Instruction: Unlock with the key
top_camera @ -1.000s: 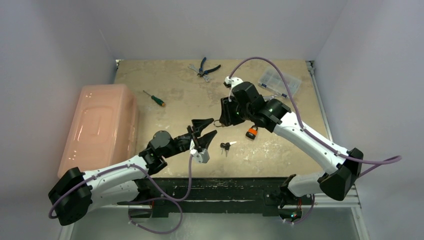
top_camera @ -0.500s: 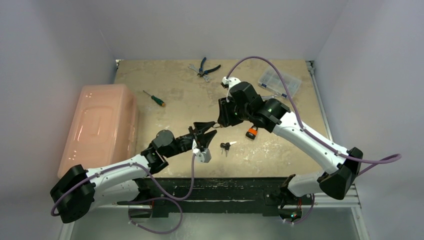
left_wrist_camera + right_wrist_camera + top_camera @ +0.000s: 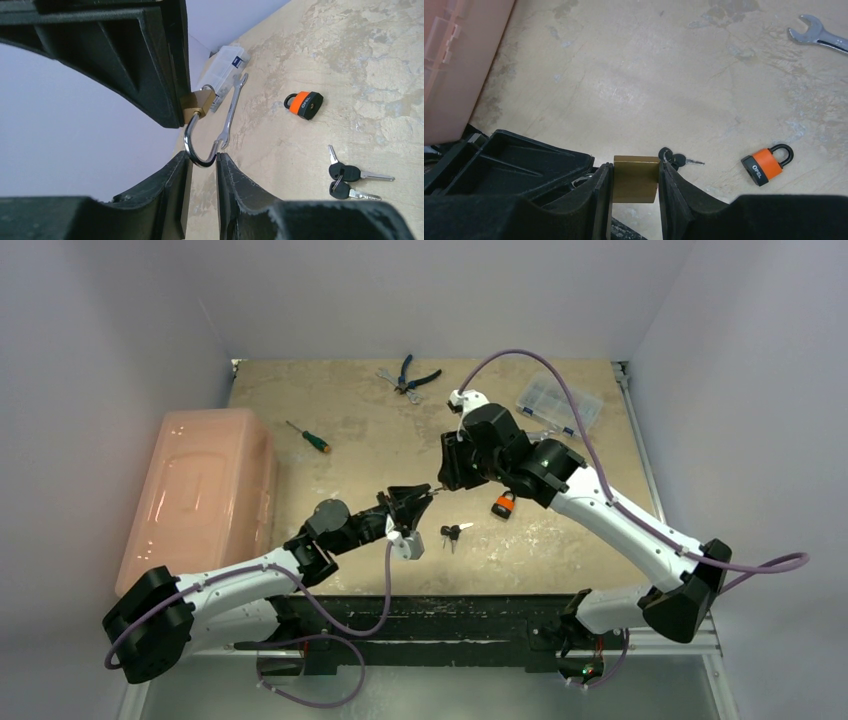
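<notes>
My right gripper (image 3: pixel 635 172) is shut on the body of a brass padlock (image 3: pixel 636 182) and holds it above the table (image 3: pixel 350 455). The padlock also shows in the left wrist view (image 3: pixel 196 102), with its steel shackle (image 3: pixel 192 147) hanging down. My left gripper (image 3: pixel 202 162) is closed on the bottom of that shackle, with both fingertips against it. In the top view the two grippers meet at mid table, left (image 3: pixel 418 496) and right (image 3: pixel 440 485). A set of three black-headed keys (image 3: pixel 452 532) lies on the table below them, and also shows in both wrist views (image 3: pixel 350 175) (image 3: pixel 674 160).
An orange padlock (image 3: pixel 504 505) lies right of the keys. A pink bin (image 3: pixel 200 495) stands at the left. A screwdriver (image 3: pixel 307 436), pliers (image 3: pixel 412 375), a wrench (image 3: pixel 232 107) and a clear parts box (image 3: pixel 560 405) lie toward the back.
My left gripper stayed close to the padlock, and its wide-open jaws closed on the shackle. My right arm has barely moved.
</notes>
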